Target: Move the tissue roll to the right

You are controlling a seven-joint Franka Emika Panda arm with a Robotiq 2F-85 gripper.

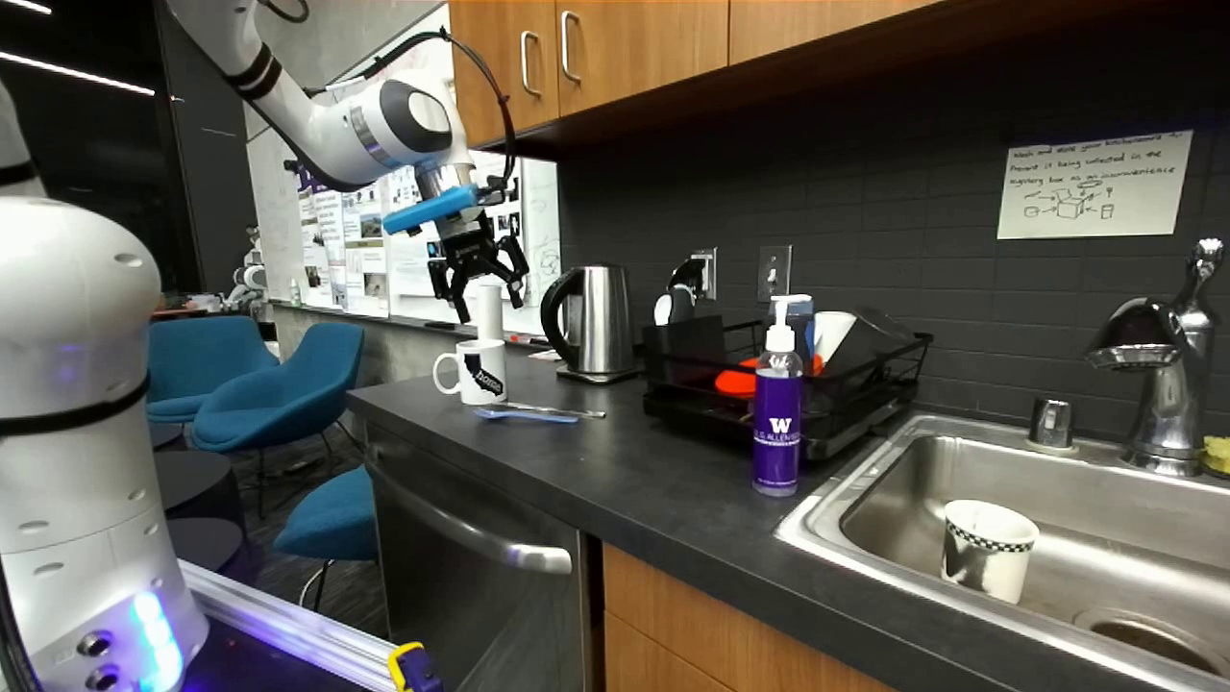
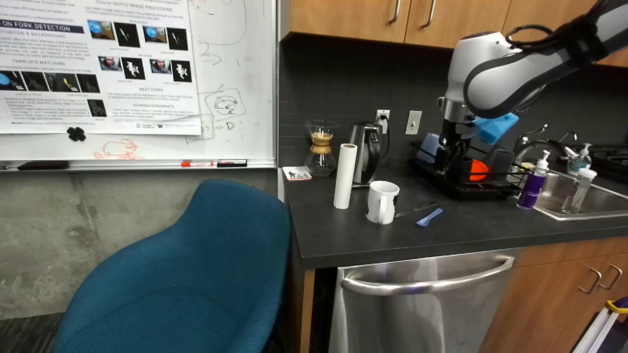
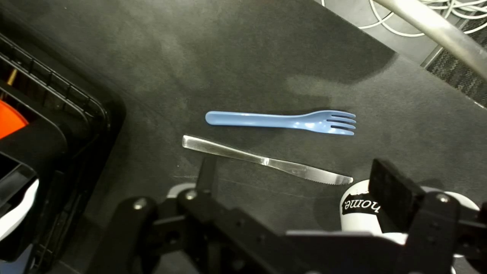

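Observation:
The tissue roll (image 1: 490,322) is a tall slim white cylinder. It stands upright on the dark counter, behind the white mug and beside the kettle. In an exterior view (image 2: 346,176) it stands left of the mug, near the counter's end. I cannot make it out in the wrist view. My gripper (image 1: 492,302) is open, empty and raised above the counter. In an exterior view (image 2: 445,166) it hangs in front of the dish rack, well to the right of the roll. In the wrist view its fingers (image 3: 295,171) are spread wide above the counter.
A white mug (image 2: 382,202) stands close to the roll. A steel kettle (image 1: 598,322) and a glass coffee maker (image 2: 321,152) stand behind. A blue fork (image 3: 266,120) and a knife (image 3: 266,161) lie flat. A black dish rack (image 1: 788,404) and purple bottle (image 1: 776,423) are near the sink.

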